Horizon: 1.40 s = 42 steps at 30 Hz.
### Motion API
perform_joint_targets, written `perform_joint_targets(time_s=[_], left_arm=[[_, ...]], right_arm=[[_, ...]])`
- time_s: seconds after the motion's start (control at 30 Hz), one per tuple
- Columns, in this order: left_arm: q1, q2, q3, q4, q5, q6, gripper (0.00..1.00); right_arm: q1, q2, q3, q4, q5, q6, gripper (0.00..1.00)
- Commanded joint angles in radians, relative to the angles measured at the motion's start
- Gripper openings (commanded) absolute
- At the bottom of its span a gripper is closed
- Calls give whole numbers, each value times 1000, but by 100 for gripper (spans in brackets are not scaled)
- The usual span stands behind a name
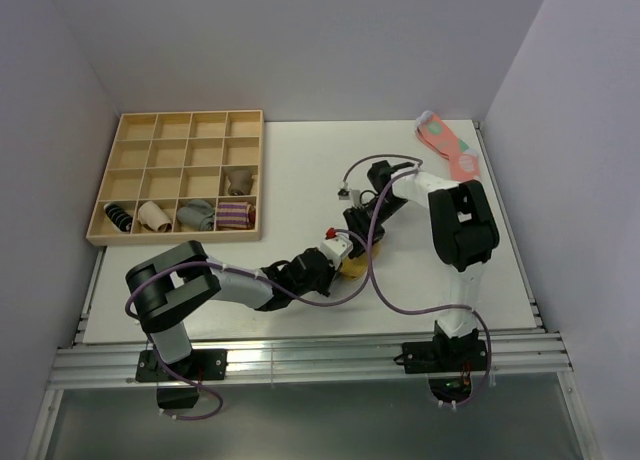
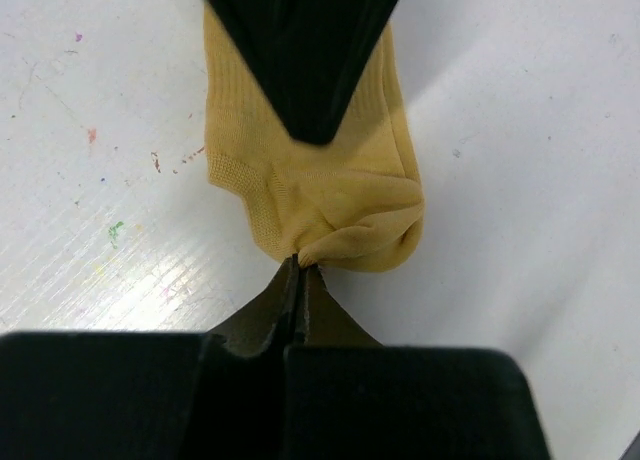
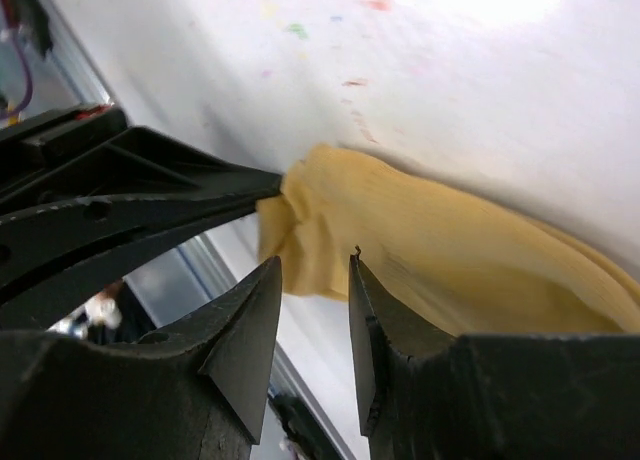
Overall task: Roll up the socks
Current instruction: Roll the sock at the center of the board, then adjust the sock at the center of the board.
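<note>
The mustard-yellow socks (image 2: 310, 195) lie flat on the white table, seen from above as a small yellow patch (image 1: 353, 269) between the two arms. My left gripper (image 2: 300, 263) is shut, pinching a fold at the socks' near edge. My right gripper (image 3: 313, 265) hovers over the same end with its fingers parted and no fabric between them. In the left wrist view the right gripper's dark fingers (image 2: 305, 70) cover the far part of the socks. In the right wrist view the left gripper's fingers (image 3: 150, 195) come in from the left. From above, both the left gripper (image 1: 338, 263) and the right gripper (image 1: 362, 242) meet at the socks.
A wooden compartment tray (image 1: 190, 114) stands at the back left, with several rolled socks (image 1: 195, 215) in its front rows. Pink spotted socks (image 1: 450, 145) lie at the back right corner. A metal rail (image 1: 300, 355) runs along the near edge.
</note>
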Motion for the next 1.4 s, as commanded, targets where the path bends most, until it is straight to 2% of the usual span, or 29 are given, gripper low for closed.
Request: perform_joint_targets(time_s=[0.0,0.23,0.47,0.73,0.83,1.0,1.37], left_arm=[[-10,10,28,3,-38,-4,0],[-13,16,42,-3,-49,-3,0],[-18,3,41,-17,-62,-4,0],[-21,-7,42,-29,-69,-4,0],[-24,-2,51,-37,-70,-6,0],[-36,-2,70,-60,-76,-4,0],[-45,61,160,-155,-95,-6,0]], right_arm=[[-38,-86,-31,103,75,96,41],[-123,-158,-109,210,273,208,39],[-149,-173,-128,268,378,272,35],[-155,-121,-89,279,392,283,34],[-153,-98,-62,276,389,277,26],[-141,-71,-17,275,383,254,20],[-68,14,95,273,309,203,18]])
